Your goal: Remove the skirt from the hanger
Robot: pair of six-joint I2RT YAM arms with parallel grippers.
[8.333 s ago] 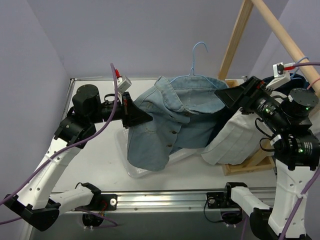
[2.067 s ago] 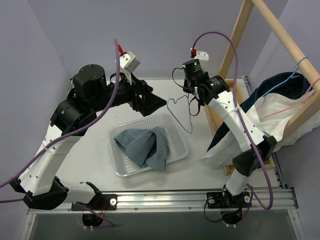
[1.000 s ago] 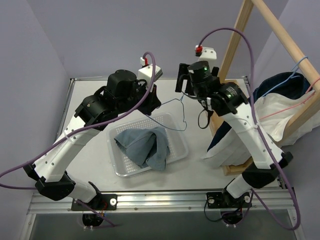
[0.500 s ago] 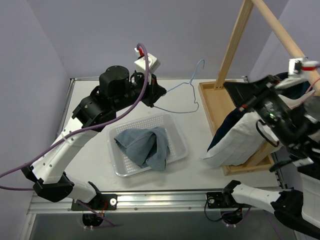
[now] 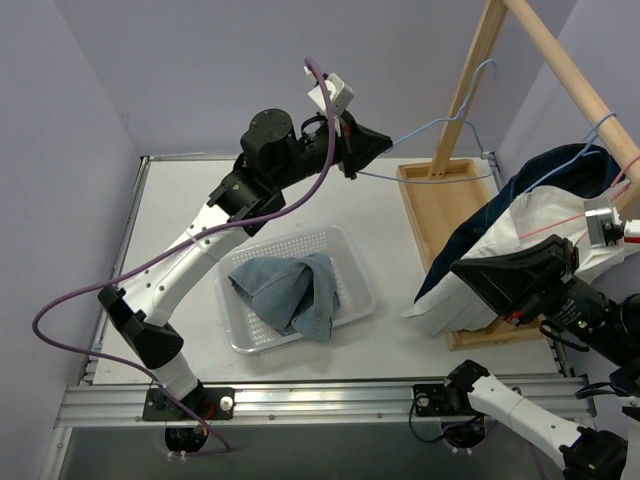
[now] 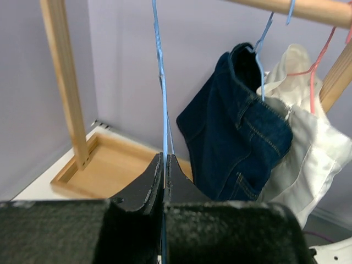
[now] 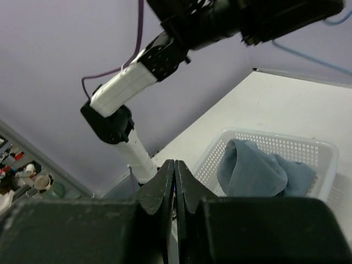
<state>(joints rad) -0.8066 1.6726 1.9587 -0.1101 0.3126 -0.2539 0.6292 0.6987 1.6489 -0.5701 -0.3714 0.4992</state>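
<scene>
- Left wrist view only: left gripper (image 6: 165,159) pinched tight on a thin light-blue wire hanger (image 6: 159,66), wire rising straight up from the fingertips. Behind it, a dark navy denim garment (image 6: 236,132) and a white garment (image 6: 313,159) on the wooden rack (image 6: 63,82).
- Right wrist view only: right gripper (image 7: 175,165) closed on nothing.
- Top view: pale blue denim skirt (image 5: 290,290) off the hanger, bunched in the white plastic basket (image 5: 232,310), long axis left to right; hanger stretched rightward toward the rack.

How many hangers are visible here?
3. An empty blue hanger in the left gripper; a second blue hanger holding the dark denim garment on the rail; a pink hanger holding the white garment.
</scene>
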